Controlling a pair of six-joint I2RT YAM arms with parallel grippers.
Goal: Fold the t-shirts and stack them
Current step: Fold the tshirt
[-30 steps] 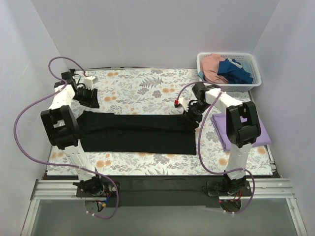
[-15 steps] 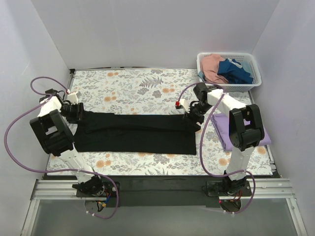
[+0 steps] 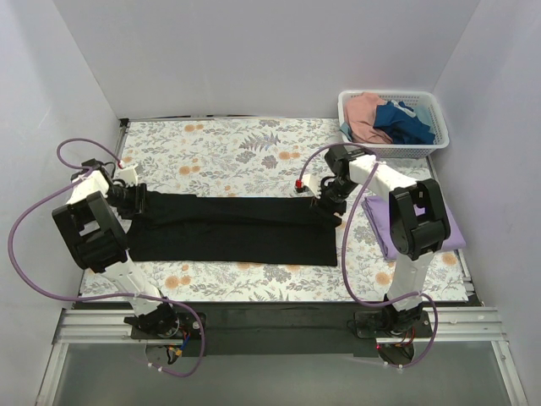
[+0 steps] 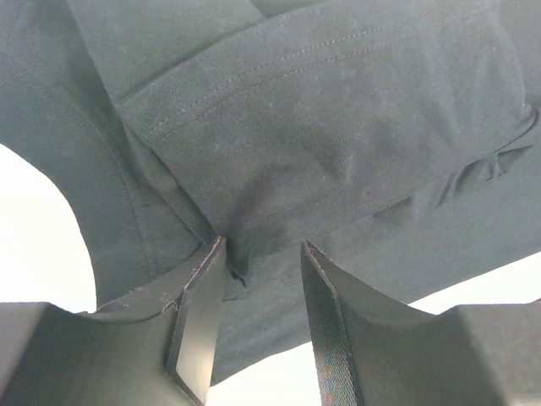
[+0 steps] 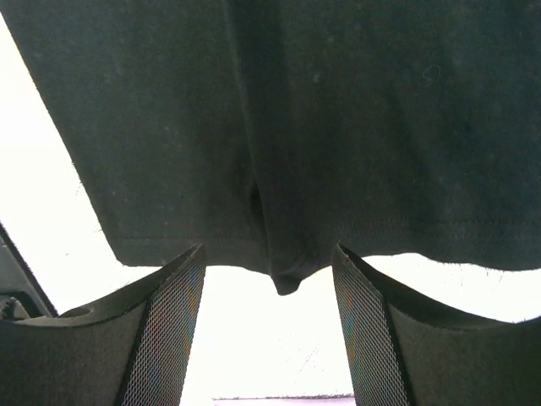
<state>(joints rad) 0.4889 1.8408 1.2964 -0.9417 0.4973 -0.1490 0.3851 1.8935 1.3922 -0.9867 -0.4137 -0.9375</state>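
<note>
Where it lies flat, the black t-shirt (image 3: 232,228) forms a long rectangle.

From above, the left end effector (image 3: 128,196) and right end effector (image 3: 328,201) are small and dark against the black t-shirt (image 3: 237,230). In the left wrist view a fold sits between the fingers (image 4: 199,313); whether it is pinched cannot be told. The shirt runs off the top and side edges there, and the bench (image 4: 34,233) is blown out white. The right arm (image 3: 416,218) hides part of the lavender t-shirt (image 3: 456,230). The basket (image 3: 414,149) wall covers the lower parts of the pink t-shirt (image 3: 365,114) and dark blue t-shirt (image 3: 406,123).
</note>
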